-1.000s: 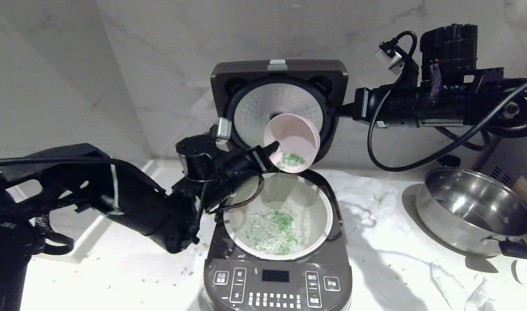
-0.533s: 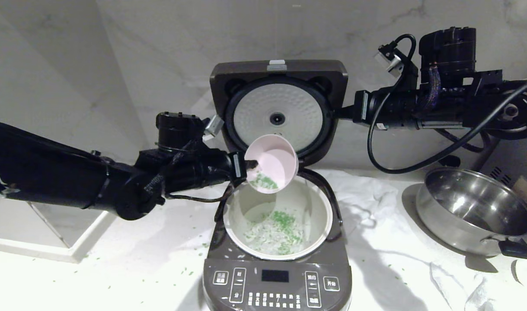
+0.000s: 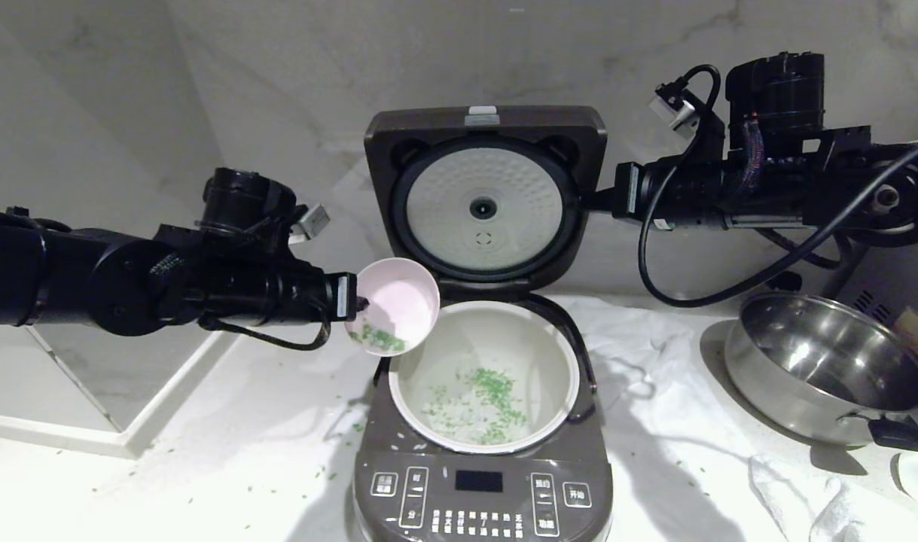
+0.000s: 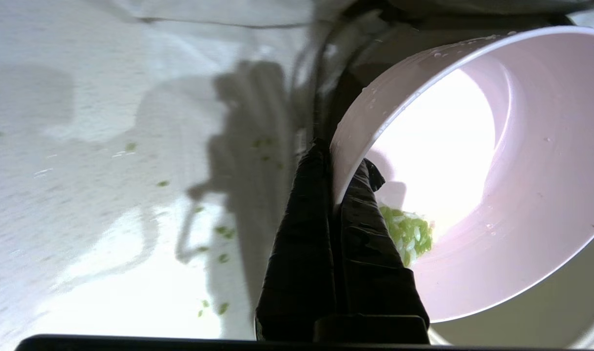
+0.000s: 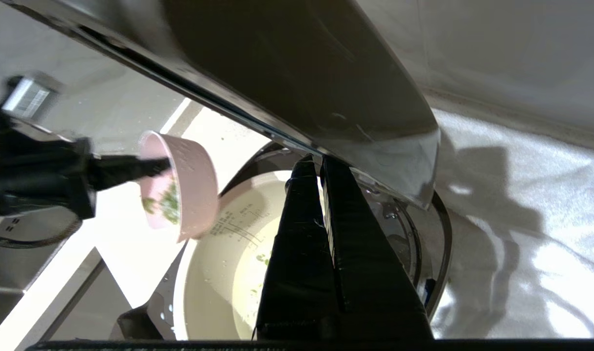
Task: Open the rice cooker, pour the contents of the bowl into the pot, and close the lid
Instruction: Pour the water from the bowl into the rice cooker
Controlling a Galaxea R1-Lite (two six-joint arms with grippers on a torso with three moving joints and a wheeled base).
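Left gripper (image 3: 357, 304) is pinching the rim of the small pale pink bowl (image 3: 397, 305), green bits clinging inside, the off-white inner pot (image 3: 549, 340) sitting below and rightward of it. Right gripper (image 5: 321, 168), fingers together, is pressing beside the upright dark lid (image 3: 486, 124).

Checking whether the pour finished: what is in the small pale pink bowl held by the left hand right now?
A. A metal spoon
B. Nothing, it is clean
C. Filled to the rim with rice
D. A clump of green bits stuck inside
D: the small pale pink bowl, pinched at its rim by the left hand, holds a clump of green bits.
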